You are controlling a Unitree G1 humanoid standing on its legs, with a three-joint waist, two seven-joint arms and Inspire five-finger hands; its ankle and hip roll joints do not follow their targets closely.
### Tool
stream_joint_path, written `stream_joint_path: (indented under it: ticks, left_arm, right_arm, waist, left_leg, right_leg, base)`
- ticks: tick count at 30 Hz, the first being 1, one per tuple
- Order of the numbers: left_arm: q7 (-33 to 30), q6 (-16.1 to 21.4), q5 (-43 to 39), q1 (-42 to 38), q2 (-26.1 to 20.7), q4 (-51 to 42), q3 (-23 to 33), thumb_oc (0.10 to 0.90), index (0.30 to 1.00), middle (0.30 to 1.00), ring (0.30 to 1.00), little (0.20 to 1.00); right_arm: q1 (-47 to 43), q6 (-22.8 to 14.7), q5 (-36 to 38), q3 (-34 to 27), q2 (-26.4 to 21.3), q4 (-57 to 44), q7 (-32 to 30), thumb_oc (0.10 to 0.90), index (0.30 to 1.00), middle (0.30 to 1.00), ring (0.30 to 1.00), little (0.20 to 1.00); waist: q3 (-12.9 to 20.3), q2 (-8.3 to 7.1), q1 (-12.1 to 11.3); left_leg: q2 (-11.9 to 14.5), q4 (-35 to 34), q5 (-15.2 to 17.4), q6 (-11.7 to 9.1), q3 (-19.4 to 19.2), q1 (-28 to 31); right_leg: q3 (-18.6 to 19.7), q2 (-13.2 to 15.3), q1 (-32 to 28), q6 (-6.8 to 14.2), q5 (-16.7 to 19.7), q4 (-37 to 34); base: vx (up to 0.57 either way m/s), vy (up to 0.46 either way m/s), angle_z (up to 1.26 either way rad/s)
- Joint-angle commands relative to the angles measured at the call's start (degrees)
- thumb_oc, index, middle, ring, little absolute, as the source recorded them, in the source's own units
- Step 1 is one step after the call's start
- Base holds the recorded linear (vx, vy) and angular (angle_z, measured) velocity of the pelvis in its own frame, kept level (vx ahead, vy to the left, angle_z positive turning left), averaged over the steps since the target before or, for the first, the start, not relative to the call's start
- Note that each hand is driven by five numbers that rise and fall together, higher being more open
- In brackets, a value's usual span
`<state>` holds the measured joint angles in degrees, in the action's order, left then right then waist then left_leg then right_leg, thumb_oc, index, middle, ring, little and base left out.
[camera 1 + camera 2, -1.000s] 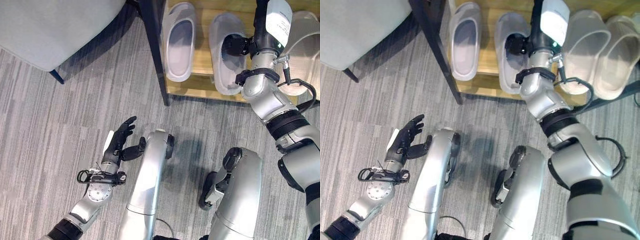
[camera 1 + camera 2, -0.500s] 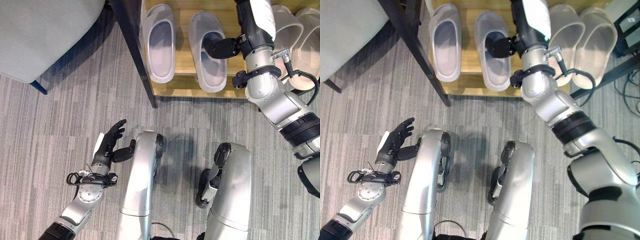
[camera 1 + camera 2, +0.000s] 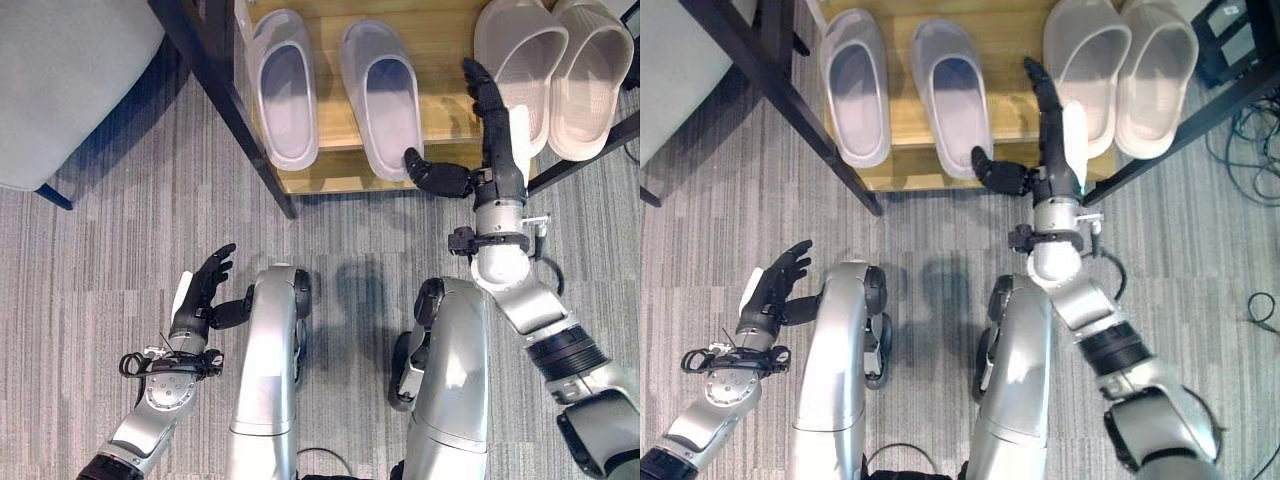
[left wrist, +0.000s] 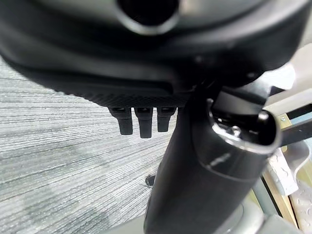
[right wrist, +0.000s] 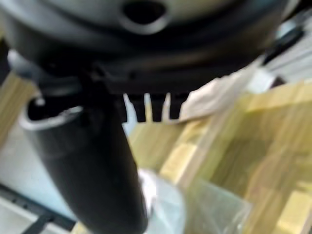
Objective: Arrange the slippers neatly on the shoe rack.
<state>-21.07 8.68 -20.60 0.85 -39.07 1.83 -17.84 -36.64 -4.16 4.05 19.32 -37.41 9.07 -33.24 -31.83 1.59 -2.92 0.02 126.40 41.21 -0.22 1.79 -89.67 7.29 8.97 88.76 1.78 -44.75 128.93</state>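
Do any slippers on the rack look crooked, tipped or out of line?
Nothing stands out. Two grey slippers and two beige ones lie flat, side by side on the wooden shelf. The right hand is open.

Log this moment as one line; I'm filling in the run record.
right hand: open, holding nothing, between the slipper pairs | left hand: open, idle over floor | lilac slippers: side by side on shoe rack | beige slippers: side by side
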Motion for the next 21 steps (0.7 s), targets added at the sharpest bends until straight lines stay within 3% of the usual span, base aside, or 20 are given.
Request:
stream_joint_path:
  ticks: [1, 21]
  left_arm:
    - [-0.9, 4.6, 3.6, -1.3, 2.8, -7.9, -3.2, 0.8, 0.9, 0.9, 0.9, 0.9]
    - [-3.4, 5.4, 3.7, -0.9, 1.3, -8.5, -3.4, 0.8, 0.9, 0.9, 0.9, 0.9]
  right_arm:
    - [-6.4, -5.1, -4.9, -3.6, -1.8, -11.4, -3.2, 0.8, 0.9, 0.9, 0.9, 0.9]
    - [-5.3, -4.0, -3.9, 1.0, 5.4, -6.0, -3.1, 0.8, 0.9, 0.9, 0.9, 0.9]
  waist:
    - [2.0, 0.87, -1.5]
    - [2.0, 2.17, -2.3]
  left_leg:
    - [-2.4, 0.9, 7.7, -0.4, -1.2, -0.3]
    - [-2.5, 1.0, 7.3, -0.5, -1.1, -0.3]
  right_leg:
    - [-1.1, 2.2, 1.2, -5.6, 0.3, 2.7]
    - [-1.8, 2.3, 1.2, -6.1, 0.3, 2.7]
  base:
    - [0.0, 0.0, 0.0]
    - [0.0, 0.0, 0.0]
